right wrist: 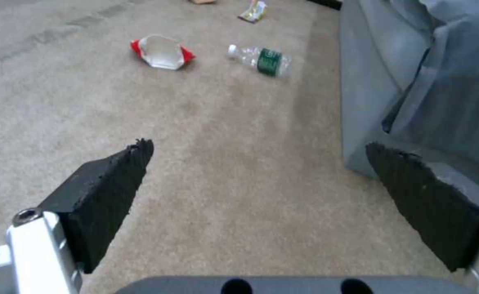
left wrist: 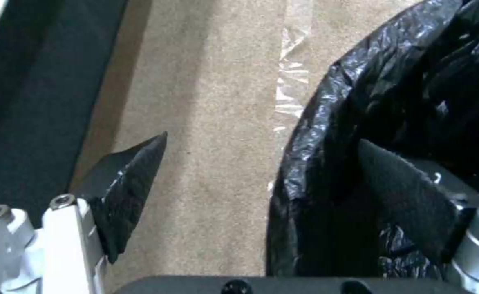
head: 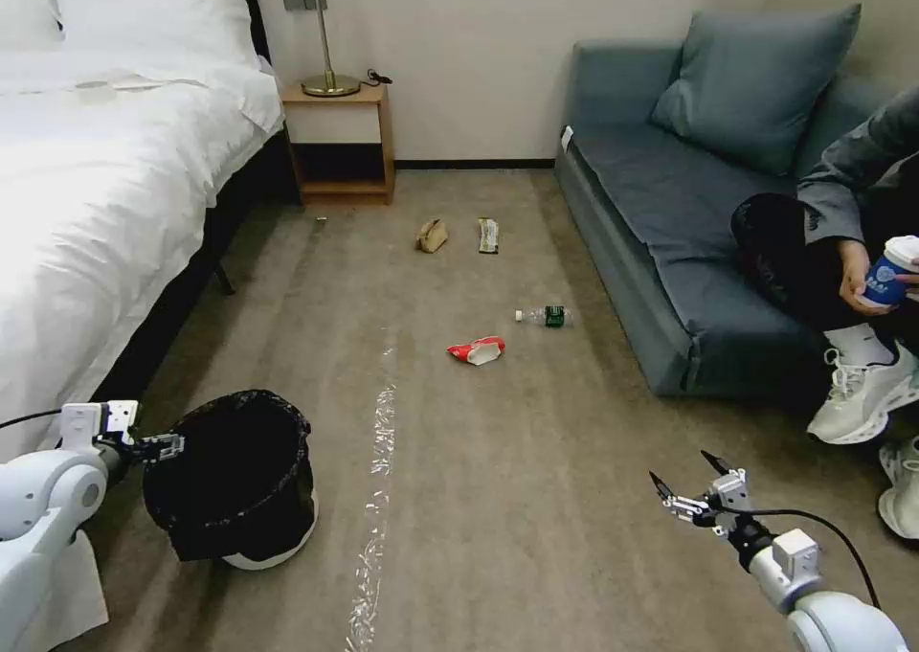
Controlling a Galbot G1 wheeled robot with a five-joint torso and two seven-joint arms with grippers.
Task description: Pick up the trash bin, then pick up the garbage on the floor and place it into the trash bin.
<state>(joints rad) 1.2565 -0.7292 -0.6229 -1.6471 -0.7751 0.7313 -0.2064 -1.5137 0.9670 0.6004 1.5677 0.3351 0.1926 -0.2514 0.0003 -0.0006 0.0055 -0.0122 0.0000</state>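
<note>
Item: my left gripper (head: 170,446), jaws spread wide, one finger (left wrist: 403,196) inside the trash bin (head: 235,480) and one outside its bagged rim; bin tilted, near left by the bed (head: 96,202). Item: my right gripper (head: 684,484), jaws apart and empty, near right above the carpet (head: 498,460). Item: red-and-white wrapper (head: 477,350) and bottle (head: 546,316) mid-floor; tan paper bag (head: 432,236) and yellow-green wrapper (head: 488,236) farther off.

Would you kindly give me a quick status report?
Left gripper open astride trash bin rim. Right gripper open, empty, low over carpet. Garbage: wrapper, bottle on floor ahead. Path unobstructed.
</note>
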